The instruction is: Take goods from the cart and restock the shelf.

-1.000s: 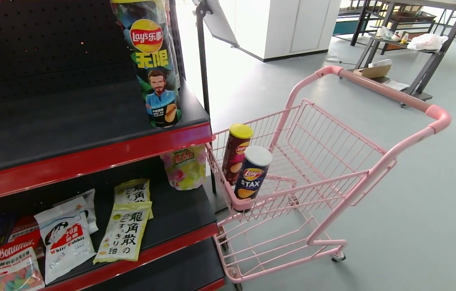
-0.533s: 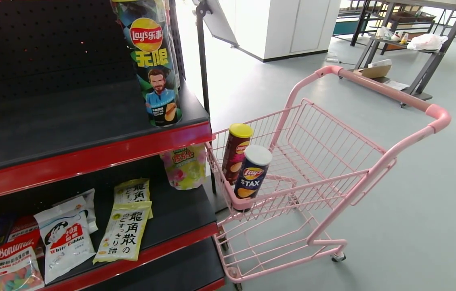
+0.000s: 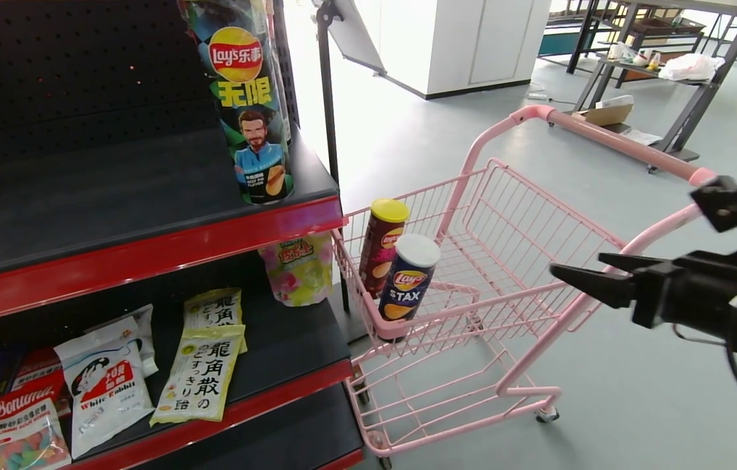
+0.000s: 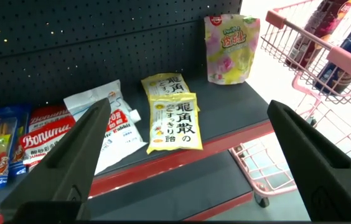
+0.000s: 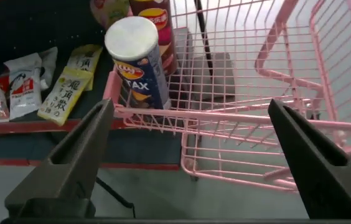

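- We see the pink cart (image 3: 623, 147) just beside the end of the shelf (image 3: 146, 258).
- Two chip cans stand upright in the cart's corner nearest the shelf: a blue can (image 3: 407, 281) with a white lid, and a maroon can (image 3: 381, 251) with a yellow lid just behind it, the two touching or nearly so.
- A tall chip can (image 3: 250, 111) stands upright at the edge of the upper shelf board.
- The right gripper (image 3: 576, 262) hangs over the handle side of the cart, its fingers spread and holding nothing, pointed toward the two cans and well apart from them.
- The left gripper (image 4: 188, 104) faces the lower shelf board, its fingers wide apart and empty.
- On that board lie yellow bags (image 3: 202, 375), a white bag (image 3: 107, 391) and a pink-and-green pouch (image 3: 296, 267).
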Available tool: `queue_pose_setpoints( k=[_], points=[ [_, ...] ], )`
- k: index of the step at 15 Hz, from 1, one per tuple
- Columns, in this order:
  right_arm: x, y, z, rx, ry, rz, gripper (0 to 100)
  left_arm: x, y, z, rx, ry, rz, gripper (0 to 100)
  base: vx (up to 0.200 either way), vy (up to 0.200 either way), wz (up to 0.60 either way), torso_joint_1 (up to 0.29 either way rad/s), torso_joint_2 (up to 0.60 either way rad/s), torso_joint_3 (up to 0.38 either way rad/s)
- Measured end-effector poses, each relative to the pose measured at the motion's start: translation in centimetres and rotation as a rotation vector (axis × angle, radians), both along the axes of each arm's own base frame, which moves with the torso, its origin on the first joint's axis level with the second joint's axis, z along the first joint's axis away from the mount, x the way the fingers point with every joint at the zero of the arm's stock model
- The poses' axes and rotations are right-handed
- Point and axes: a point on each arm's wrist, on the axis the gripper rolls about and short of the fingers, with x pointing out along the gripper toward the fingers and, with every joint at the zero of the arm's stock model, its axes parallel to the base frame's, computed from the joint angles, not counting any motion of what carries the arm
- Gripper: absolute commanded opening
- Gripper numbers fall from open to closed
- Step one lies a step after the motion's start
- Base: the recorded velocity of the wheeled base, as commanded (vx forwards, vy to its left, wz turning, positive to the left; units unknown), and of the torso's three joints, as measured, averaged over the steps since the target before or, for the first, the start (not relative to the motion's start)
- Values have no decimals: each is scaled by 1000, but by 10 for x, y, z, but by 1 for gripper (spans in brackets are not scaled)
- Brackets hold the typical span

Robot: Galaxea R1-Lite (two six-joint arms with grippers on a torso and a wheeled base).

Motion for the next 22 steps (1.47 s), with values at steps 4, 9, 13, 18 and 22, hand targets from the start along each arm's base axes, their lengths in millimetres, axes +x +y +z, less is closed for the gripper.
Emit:
queue_pose_setpoints(
  k=[4,9,13,18,22],
  points=[
    [62,48,-25,-3,57,129,100,0,0,0,1,0,0,100,0,0,0,0,0,0],
    [95,76,-59,-31,136,178,100,0,0,0,0,0,0,100,0,0,0,0,0,0],
    [107,96,-70,-23,130,233,100,0,0,0,1,0,0,100,0,0,0,0,0,0],
    [132,120,-83,-22,102,248,100,0,0,0,1,0,0,100,0,0,0,0,0,0],
    [154,132,-94,-16,91,242,100,0,0,0,1,0,1,100,0,0,0,0,0,0]
  ],
)
